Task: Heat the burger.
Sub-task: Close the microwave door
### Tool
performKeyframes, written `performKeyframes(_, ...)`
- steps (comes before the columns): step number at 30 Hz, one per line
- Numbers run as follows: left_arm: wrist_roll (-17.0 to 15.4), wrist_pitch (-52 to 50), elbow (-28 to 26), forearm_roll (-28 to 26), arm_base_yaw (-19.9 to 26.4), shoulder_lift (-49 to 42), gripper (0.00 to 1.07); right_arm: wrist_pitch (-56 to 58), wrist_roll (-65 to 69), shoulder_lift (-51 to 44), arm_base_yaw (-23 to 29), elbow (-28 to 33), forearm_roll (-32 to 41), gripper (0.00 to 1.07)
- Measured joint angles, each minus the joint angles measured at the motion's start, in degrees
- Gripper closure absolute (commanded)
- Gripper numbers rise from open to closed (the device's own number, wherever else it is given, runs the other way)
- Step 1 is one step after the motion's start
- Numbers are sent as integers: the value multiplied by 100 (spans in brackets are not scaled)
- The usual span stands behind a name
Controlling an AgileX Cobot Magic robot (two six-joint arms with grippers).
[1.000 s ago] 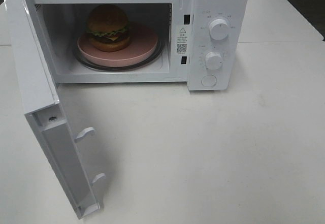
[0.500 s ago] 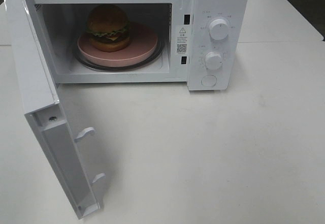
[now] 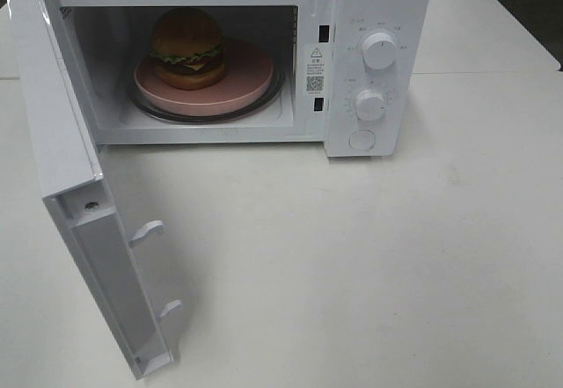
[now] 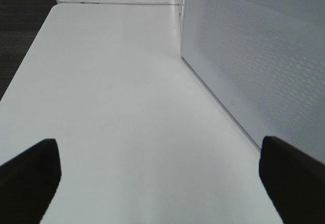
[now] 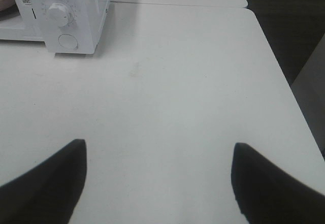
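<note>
The burger (image 3: 186,47), with a brown bun, lettuce and cheese, sits on a pink plate (image 3: 248,78) inside the white microwave (image 3: 378,1), on its glass turntable. The microwave door (image 3: 62,142) hangs wide open toward the front left. Neither arm appears in the exterior high view. In the left wrist view my left gripper (image 4: 160,181) is open over bare table, with the outer face of the door (image 4: 254,66) beside it. My right gripper (image 5: 157,183) is open too, above the table off the microwave's control panel (image 5: 63,13).
Two knobs (image 3: 380,49) and a round button (image 3: 361,140) sit on the microwave's right panel. The white table (image 3: 396,256) stretches in front and to the right. Its edge and the dark floor (image 5: 284,26) show in the right wrist view.
</note>
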Motion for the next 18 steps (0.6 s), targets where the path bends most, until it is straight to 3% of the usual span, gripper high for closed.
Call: performKeyframes(18,0,0,0,0,0,0,8,0,0,0,0,0,0,31)
